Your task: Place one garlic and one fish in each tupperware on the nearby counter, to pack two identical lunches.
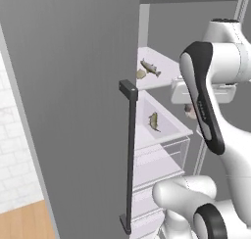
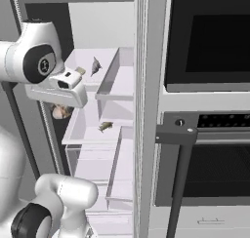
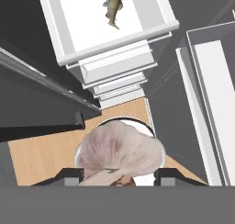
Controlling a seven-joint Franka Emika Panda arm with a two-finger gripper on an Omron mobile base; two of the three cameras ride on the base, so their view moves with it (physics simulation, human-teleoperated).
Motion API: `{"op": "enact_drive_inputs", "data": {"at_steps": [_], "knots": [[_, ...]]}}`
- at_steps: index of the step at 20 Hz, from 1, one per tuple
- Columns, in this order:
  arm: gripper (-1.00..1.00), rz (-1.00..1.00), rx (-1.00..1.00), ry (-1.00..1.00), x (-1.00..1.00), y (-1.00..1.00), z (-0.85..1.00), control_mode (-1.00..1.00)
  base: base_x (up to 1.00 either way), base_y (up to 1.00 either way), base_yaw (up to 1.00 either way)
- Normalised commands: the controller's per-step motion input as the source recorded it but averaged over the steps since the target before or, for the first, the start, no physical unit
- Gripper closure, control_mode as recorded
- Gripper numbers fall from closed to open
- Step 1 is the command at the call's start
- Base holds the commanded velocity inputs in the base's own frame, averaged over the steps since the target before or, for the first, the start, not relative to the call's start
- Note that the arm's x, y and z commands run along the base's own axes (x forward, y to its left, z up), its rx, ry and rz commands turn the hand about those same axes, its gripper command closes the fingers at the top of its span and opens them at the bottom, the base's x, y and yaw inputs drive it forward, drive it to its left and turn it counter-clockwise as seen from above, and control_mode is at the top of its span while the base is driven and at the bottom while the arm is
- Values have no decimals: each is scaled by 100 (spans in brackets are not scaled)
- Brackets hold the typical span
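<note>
The gripper (image 3: 118, 176) holds a pinkish-white garlic bulb (image 3: 120, 153) between its two fingers, just outside the open fridge; in the left base view the bulb (image 1: 189, 111) peeks out under the hand, beside the arm's dark link. Inside the fridge, one olive-brown fish (image 1: 150, 67) lies on the upper shelf (image 1: 164, 66), with what may be a second garlic (image 1: 141, 74) just beside it, too small to be sure. Another fish (image 1: 154, 121) lies on the lower shelf (image 1: 169, 128). The grey fridge door (image 1: 73, 110) stands open at left.
</note>
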Motion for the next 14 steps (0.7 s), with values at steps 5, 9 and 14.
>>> {"op": "enact_drive_inputs", "data": {"at_steps": [5,9,14], "knots": [[100,0,0,0,0,0,0,-100,0,0,0],[100,0,0,0,0,0,0,-100,0,0,0],[100,0,0,0,-2,0,0,-100,0,0,0]]}}
